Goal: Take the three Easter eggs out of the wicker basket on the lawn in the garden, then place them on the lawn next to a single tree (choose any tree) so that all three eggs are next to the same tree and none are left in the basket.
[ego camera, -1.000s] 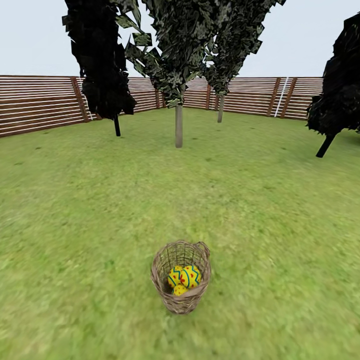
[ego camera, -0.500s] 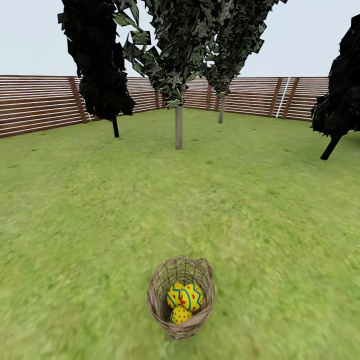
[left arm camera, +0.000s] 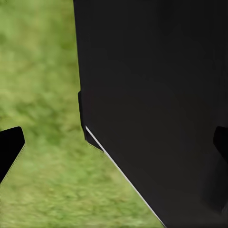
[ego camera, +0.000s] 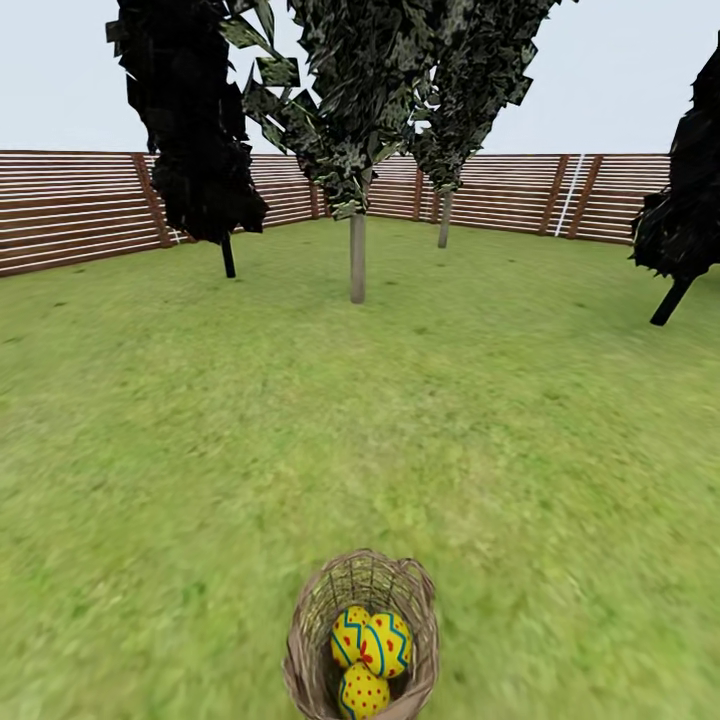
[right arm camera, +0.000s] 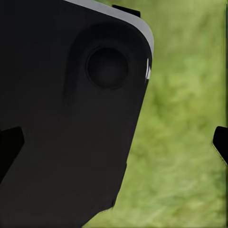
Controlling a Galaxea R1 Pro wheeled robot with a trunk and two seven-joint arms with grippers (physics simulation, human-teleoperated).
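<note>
Head view: I see the wicker basket [ego camera: 361, 636], round, of open woven twigs with a thick braided rim, standing on the mottled green lawn [ego camera: 200, 450] at the bottom edge. Three glossy yellow Easter eggs [ego camera: 370, 650] with blue zigzags and red spots lie clustered inside. A pale straight-trunked tree [ego camera: 357, 255] stands well beyond. The basket sits lower in frame than earlier; the camera has advanced. Left end effector [left arm camera: 118, 147] and right end effector [right arm camera: 118, 142]: fingertips spread wide, holding nothing.

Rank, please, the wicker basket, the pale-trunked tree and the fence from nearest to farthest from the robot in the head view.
1. wicker basket, bottom centre, closest.
2. pale-trunked tree, mid-lawn, straight ahead.
3. fence, along the back.
</note>
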